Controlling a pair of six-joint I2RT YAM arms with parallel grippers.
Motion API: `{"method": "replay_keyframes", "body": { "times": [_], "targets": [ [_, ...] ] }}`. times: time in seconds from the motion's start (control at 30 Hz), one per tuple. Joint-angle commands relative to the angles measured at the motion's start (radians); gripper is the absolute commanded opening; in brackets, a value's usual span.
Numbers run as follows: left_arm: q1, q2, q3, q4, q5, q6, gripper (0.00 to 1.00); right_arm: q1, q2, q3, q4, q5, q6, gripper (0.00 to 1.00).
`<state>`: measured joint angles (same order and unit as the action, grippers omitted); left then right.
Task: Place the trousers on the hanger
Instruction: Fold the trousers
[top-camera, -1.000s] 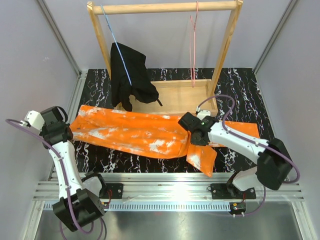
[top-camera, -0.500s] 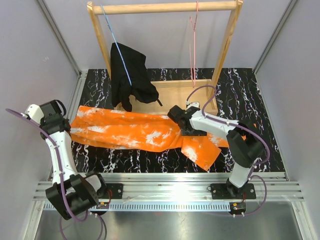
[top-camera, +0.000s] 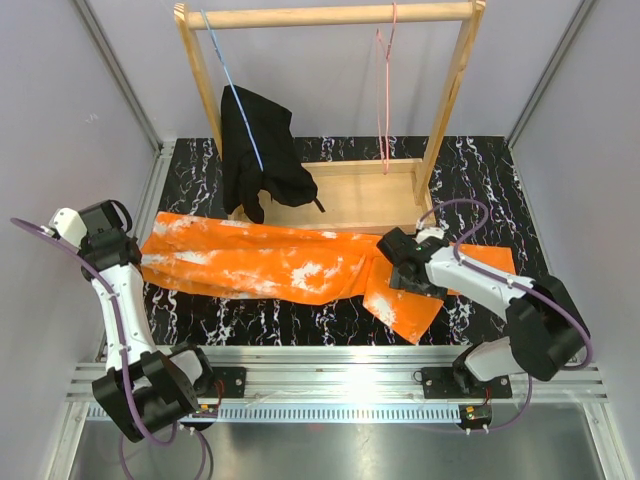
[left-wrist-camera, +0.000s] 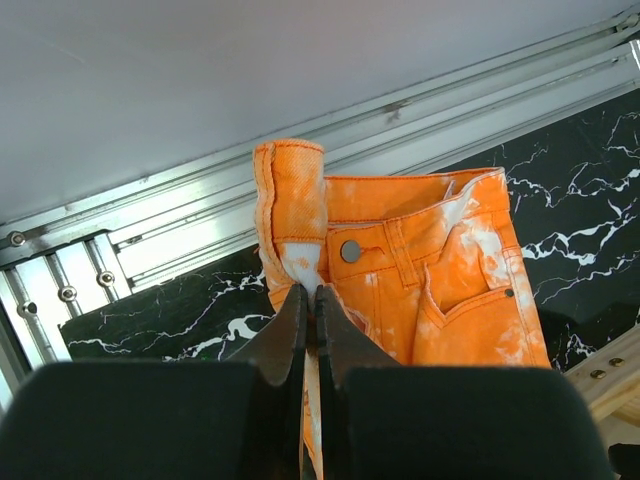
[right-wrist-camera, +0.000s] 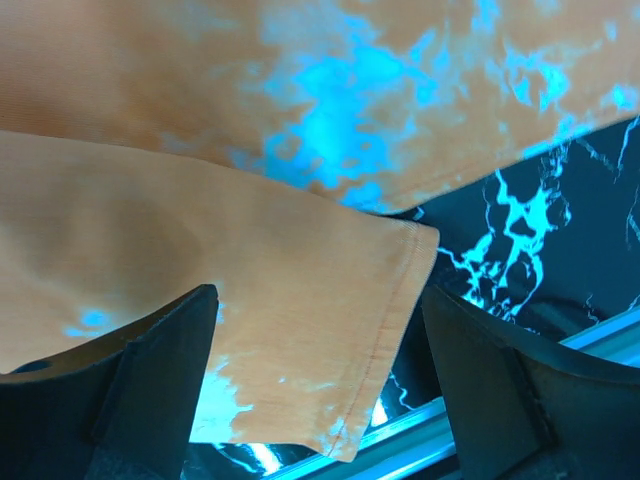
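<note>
Step (judged): arranging trousers flat | left gripper pinched shut on waistband | right gripper spread wide, empty, over leg hem | next, likely: grasp hem, lift toward hanger.

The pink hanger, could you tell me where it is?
In the top view, the hanger hangs on the wooden rail near its right end, apart from the trousers.

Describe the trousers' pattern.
The trousers are bright orange with white mottled blotches, clearest in the top external view.
</note>
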<state>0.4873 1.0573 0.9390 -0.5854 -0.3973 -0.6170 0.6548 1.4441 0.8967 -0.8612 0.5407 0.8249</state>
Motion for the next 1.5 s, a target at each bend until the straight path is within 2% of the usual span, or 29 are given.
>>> {"method": "replay_keyframes", "body": {
  "times": [0.0, 0.13, 0.37, 0.9, 1.03, 1.13, 1.17, 1.2, 1.23, 1.27, 1.4, 1.47],
  "targets": [
    [0.008, -0.029, -0.005, 0.076, -0.018, 0.017, 0.0, -0.027, -0.086, -0.085, 0.044, -0.08, 0.091, 0.91],
    [0.008, -0.031, -0.006, 0.078, -0.006, 0.017, 0.0, -0.041, -0.142, -0.157, 0.097, -0.127, 0.147, 0.91],
    [0.008, -0.037, -0.014, 0.076, 0.006, 0.016, 0.0, -0.101, -0.136, -0.212, 0.14, -0.143, 0.149, 0.92],
    [0.008, -0.036, -0.017, 0.072, 0.0, 0.017, 0.0, -0.205, -0.039, -0.223, 0.246, -0.208, 0.089, 0.9],
    [0.008, -0.037, -0.017, 0.073, 0.002, 0.017, 0.0, -0.205, -0.054, -0.231, 0.245, -0.211, 0.091, 0.79],
    [0.008, -0.039, -0.017, 0.07, -0.002, 0.017, 0.0, -0.207, -0.057, -0.24, 0.245, -0.222, 0.088, 0.66],
    [0.008, -0.039, -0.017, 0.07, 0.0, 0.017, 0.0, -0.207, -0.059, -0.243, 0.245, -0.228, 0.088, 0.55],
    [0.008, -0.04, -0.019, 0.071, 0.0, 0.017, 0.0, -0.207, -0.062, -0.248, 0.245, -0.231, 0.088, 0.49],
    [0.008, -0.039, -0.017, 0.07, 0.002, 0.017, 0.0, -0.207, -0.074, -0.252, 0.241, -0.237, 0.085, 0.34],
    [0.008, -0.039, -0.017, 0.07, 0.002, 0.017, 0.0, -0.207, -0.082, -0.252, 0.241, -0.24, 0.085, 0.27],
    [0.008, -0.036, -0.016, 0.065, 0.0, 0.019, 0.0, -0.207, -0.151, -0.233, 0.161, -0.251, 0.076, 0.05],
    [0.008, -0.039, -0.012, 0.062, -0.006, 0.022, 0.0, -0.207, -0.224, -0.199, 0.084, -0.228, 0.068, 0.01]
  ]
}}
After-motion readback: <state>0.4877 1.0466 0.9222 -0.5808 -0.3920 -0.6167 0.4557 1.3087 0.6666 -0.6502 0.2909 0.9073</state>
